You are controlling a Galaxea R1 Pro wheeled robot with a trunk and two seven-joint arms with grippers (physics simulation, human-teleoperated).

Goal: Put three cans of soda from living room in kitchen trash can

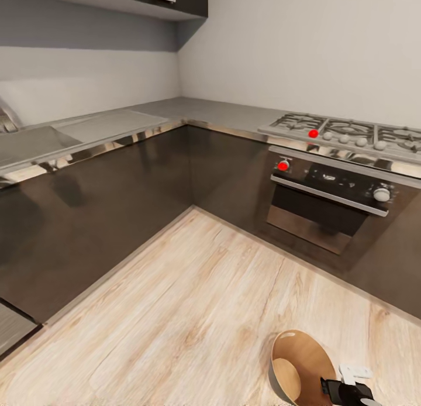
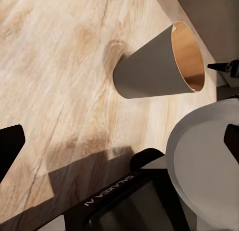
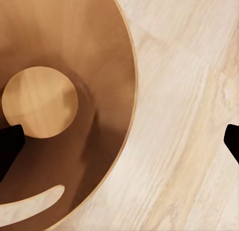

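The brown trash can [image 1: 295,368] stands on the kitchen floor at the head view's lower right, mouth up. My right gripper [image 1: 346,382] hangs just beside its rim. In the right wrist view this gripper [image 3: 122,141] is open over the rim, its dark fingertips [image 3: 11,143] far apart, and the bin's amber wall [image 3: 94,51] and pale bottom [image 3: 40,101] show with nothing on them. My left gripper [image 2: 121,141] is open too, above the floor, with the bin [image 2: 149,69] seen from the side. The soda cans are out of view.
Dark glossy cabinets [image 1: 117,201] run along the left and far walls under a grey countertop [image 1: 117,122]. A steel oven [image 1: 327,201] and gas hob [image 1: 351,131] with red knobs sit at the right. Light wood floor [image 1: 175,312] spreads between. My own base [image 2: 124,201] lies below the left gripper.
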